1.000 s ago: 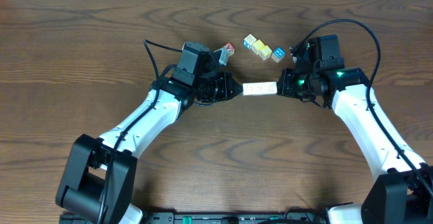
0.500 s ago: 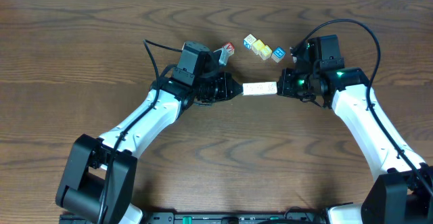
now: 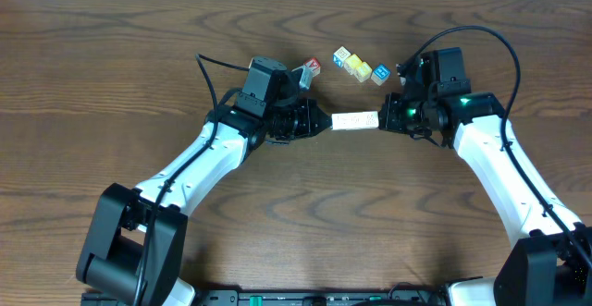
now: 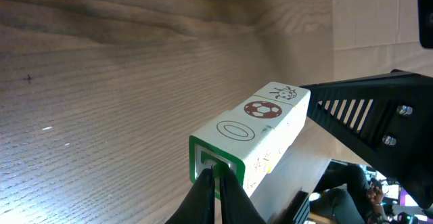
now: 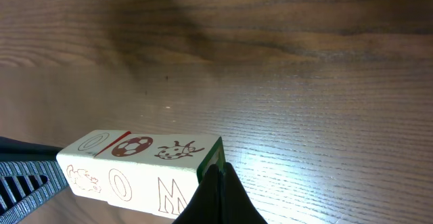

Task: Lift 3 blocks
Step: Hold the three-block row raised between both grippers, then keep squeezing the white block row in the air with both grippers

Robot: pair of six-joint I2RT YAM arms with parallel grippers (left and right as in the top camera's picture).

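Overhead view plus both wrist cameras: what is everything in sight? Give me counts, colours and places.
blocks: three, cream-white with reddish-brown marks, end to end in one row at mid-table, pressed between the two gripper tips.
coloured cubes: four, yellow and blue faces, in a short slanted line on the table behind the blocks.
red-marked cube: one, white and red, left of the coloured cubes.
table: one, dark brown wood.
left gripper: one, black, shut, tip against its end of the row.
right gripper: one, black, shut, tip against the other end.
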